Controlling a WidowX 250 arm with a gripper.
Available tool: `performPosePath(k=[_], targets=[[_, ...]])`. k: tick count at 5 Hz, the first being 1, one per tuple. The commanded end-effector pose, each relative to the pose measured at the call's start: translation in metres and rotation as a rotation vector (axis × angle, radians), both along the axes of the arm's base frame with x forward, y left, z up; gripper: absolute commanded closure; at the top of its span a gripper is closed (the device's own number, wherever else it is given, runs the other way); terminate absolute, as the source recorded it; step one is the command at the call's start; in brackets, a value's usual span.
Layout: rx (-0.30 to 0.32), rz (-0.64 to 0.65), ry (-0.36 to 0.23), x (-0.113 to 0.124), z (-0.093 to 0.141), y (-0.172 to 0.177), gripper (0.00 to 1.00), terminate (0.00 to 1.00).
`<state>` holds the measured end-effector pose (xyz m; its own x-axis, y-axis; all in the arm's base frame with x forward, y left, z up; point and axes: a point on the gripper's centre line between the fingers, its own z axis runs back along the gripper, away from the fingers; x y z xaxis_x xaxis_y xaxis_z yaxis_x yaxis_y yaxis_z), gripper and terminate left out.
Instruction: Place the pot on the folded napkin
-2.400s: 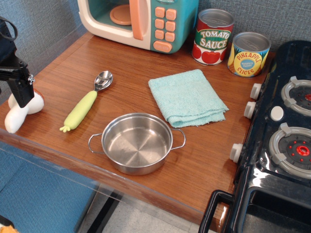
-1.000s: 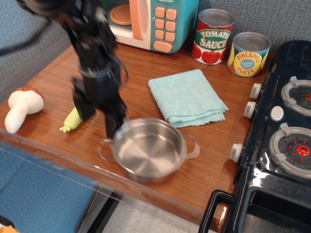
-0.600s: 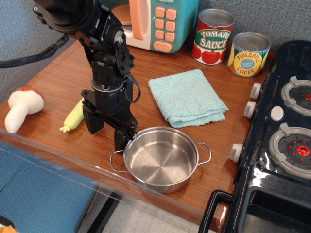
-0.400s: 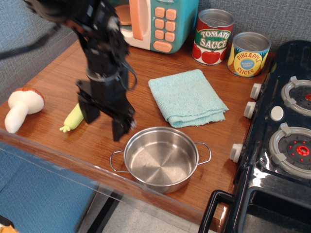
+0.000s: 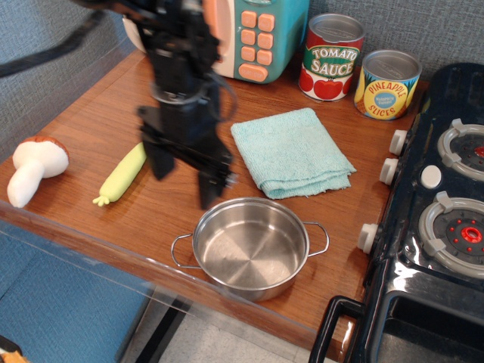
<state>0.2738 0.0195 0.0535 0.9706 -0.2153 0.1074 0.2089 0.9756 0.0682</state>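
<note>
The pot is shiny steel with two wire loop handles and stands empty near the counter's front edge. The folded napkin is light teal and lies flat behind it, to the right, apart from the pot. My gripper is black, blurred by motion, and hangs open and empty above the counter, just up and left of the pot and left of the napkin. Its two fingers point down and stand apart.
A toy microwave stands at the back. A tomato sauce can and a pineapple can stand right of it. A yellow-green spoon handle and a toy mushroom lie at left. A black toy stove fills the right side.
The gripper came in from the left and pushed the pot to the right along the front edge. It then let go and moved back right toward the napkin. The pot stays put.
</note>
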Motion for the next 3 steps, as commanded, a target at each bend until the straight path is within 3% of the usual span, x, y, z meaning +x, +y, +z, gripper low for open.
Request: performPosePath(k=[1,3], targets=[[0.034,-0.044,0.027,-0.006,-0.017,-0.036,0.0,0.0],[0.056,0.009,0.083,0.002,-0.042,-0.024,0.0,0.0]])
